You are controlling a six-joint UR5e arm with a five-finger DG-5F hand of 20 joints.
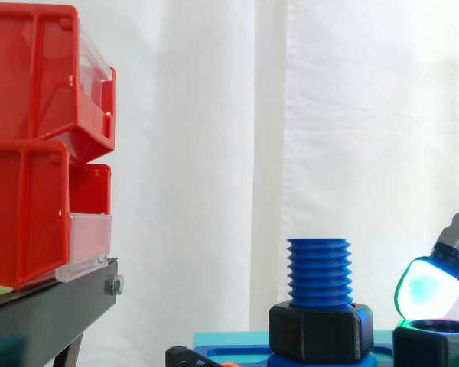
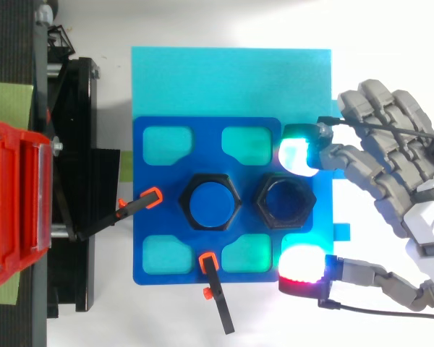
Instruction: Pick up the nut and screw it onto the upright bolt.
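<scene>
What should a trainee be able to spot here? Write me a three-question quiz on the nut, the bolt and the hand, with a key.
1. True or false: the loose nut is already threaded onto the bolt.
2. The glowing pads of the hand sit: A) on top of the bolt, B) on either side of the loose nut, C) over the red bins.
3. Fill in: in the top view, the loose nut lies to the ___ of the bolt.

Key: 1 false; 2 B; 3 right.
</scene>
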